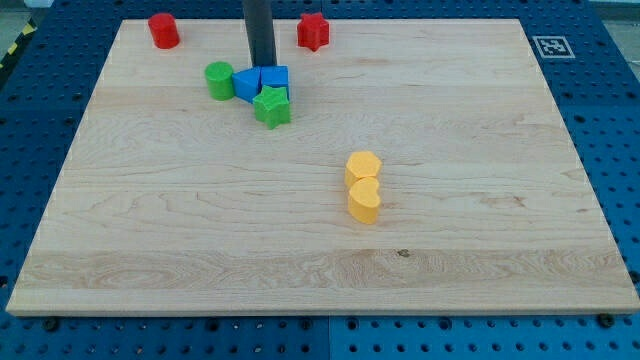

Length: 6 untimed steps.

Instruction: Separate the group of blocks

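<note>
A tight group sits at the view's upper left of centre: a green cylinder (219, 80), a blue block (246, 84), a second blue block (275, 77) and a green star (272, 106) touching below them. My tip (262, 65) comes down from the view's top, right behind the two blue blocks, at or touching their top edges. Two yellow blocks, a hexagonal one (363, 166) and a rounder one (365, 201), touch each other near the board's middle.
A red cylinder (164, 30) lies at the view's top left and a red star (313, 31) at the top, right of the rod. The wooden board (480, 250) rests on a blue pegboard. A marker tag (549, 46) is at the top right corner.
</note>
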Each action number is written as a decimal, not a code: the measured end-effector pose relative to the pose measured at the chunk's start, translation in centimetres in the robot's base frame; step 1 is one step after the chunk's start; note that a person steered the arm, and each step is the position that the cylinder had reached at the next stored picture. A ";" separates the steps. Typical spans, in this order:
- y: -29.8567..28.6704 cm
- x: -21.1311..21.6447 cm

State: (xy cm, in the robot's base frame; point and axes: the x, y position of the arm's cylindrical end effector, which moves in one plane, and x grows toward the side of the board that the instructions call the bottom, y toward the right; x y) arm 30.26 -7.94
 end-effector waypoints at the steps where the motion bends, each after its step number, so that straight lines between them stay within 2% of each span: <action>1: -0.5 1.7; 4: -0.5 6.8; 6: 0.7 6.9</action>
